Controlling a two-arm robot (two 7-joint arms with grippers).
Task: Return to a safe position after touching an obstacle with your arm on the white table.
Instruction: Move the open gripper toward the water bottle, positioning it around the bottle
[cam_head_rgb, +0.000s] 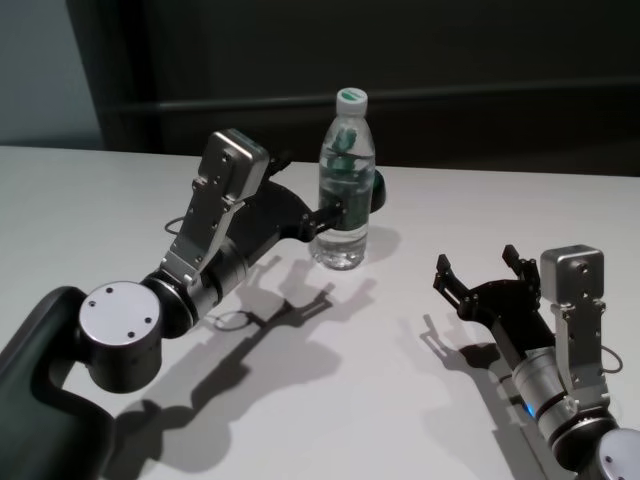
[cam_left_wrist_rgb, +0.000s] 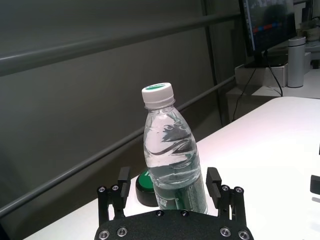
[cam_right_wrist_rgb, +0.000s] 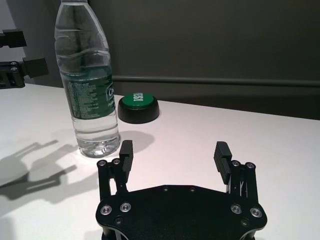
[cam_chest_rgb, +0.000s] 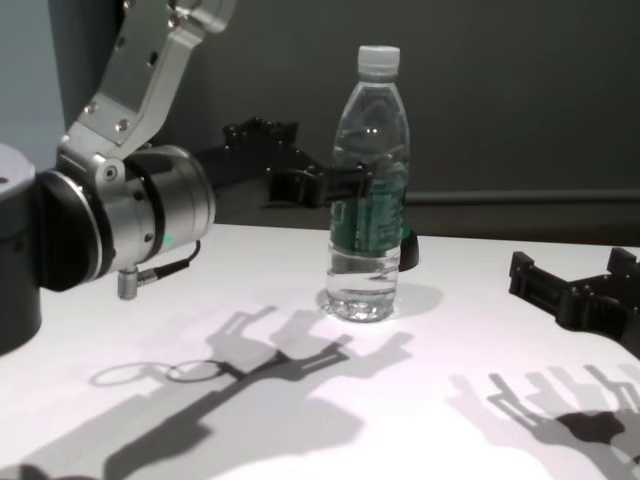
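Note:
The obstacle (cam_head_rgb: 345, 180), a clear water bottle with a white cap and dark green label, stands upright on the white table (cam_head_rgb: 450, 200). My left gripper (cam_head_rgb: 338, 208) is open at label height. In the left wrist view the bottle (cam_left_wrist_rgb: 167, 150) stands between the two spread fingers (cam_left_wrist_rgb: 214, 181), with a gap on each side. From the chest view the left gripper (cam_chest_rgb: 345, 185) reaches the bottle (cam_chest_rgb: 368, 190) from its left. Whether it touches the bottle, I cannot tell. My right gripper (cam_head_rgb: 480, 272) hovers open and empty low over the table, to the bottle's right and nearer to me.
A small black button with a green top (cam_right_wrist_rgb: 138, 106) sits on the table just behind the bottle. The table's far edge (cam_head_rgb: 480, 165) runs close behind it, with a dark wall beyond. A monitor and desk (cam_left_wrist_rgb: 272, 30) stand farther off.

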